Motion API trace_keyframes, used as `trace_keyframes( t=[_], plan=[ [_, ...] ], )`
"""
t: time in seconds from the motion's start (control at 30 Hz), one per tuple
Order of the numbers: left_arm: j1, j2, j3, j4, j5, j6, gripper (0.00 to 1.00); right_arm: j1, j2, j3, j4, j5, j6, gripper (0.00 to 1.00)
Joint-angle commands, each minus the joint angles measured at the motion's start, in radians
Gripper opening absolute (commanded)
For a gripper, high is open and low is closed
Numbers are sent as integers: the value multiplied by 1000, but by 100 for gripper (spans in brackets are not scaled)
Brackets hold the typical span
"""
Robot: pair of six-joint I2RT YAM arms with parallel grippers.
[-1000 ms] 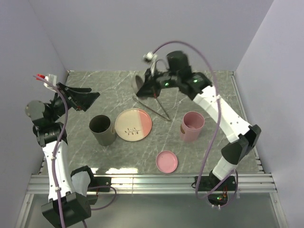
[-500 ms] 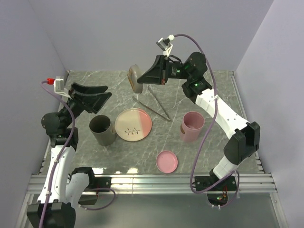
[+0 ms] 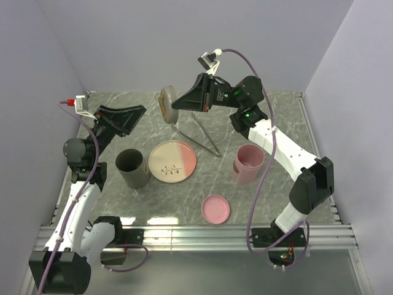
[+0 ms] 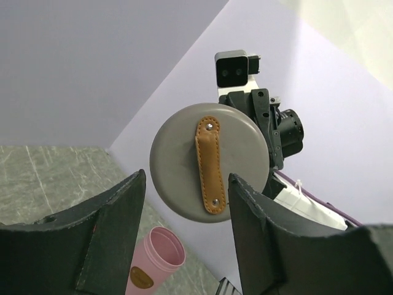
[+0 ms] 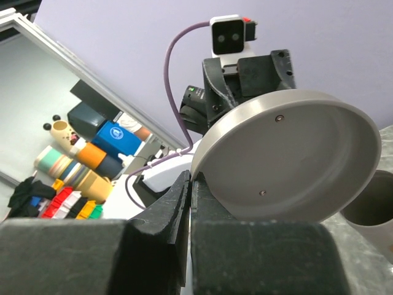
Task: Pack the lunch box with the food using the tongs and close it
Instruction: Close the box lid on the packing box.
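Note:
A round grey lid with a tan leather strap hangs on edge above the back of the table, my right gripper shut on its rim. The lid's hollow underside faces the right wrist camera. My left gripper is open, raised, a short way left of the lid and apart from it; its fingers frame the strap side. The grey lunch box stands open below. The silver tongs lie on the table behind the plate. The food is out of view.
A cream-and-pink plate sits mid-table beside the grey box. A pink cup stands to the right, and a pink lid lies near the front. Walls close in on the left, back and right.
My right gripper has lifted the grey lid higher above the table. The left arm has swung up and right toward the lid, its jaws narrowing.

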State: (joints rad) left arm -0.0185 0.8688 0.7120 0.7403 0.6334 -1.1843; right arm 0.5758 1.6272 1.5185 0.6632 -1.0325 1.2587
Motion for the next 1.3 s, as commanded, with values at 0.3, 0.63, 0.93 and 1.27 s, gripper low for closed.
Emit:
trace_keyframes(
  t=[0.3,0.63,0.93,1.27],
  plan=[
    [-66,18,52,2,-17,68,62,65,5,19,-47,49,-67,0],
    [-100,21,35,-22,-11,101,62,93,16,35,-100,51,-116,0],
    [-110,25,20,-24,-12,95,51,107,33,54,-88,48,-97,0],
    [-112,22,26,-45,-18,104,26,121,34,42,-39,37,-56,0]
  ],
)
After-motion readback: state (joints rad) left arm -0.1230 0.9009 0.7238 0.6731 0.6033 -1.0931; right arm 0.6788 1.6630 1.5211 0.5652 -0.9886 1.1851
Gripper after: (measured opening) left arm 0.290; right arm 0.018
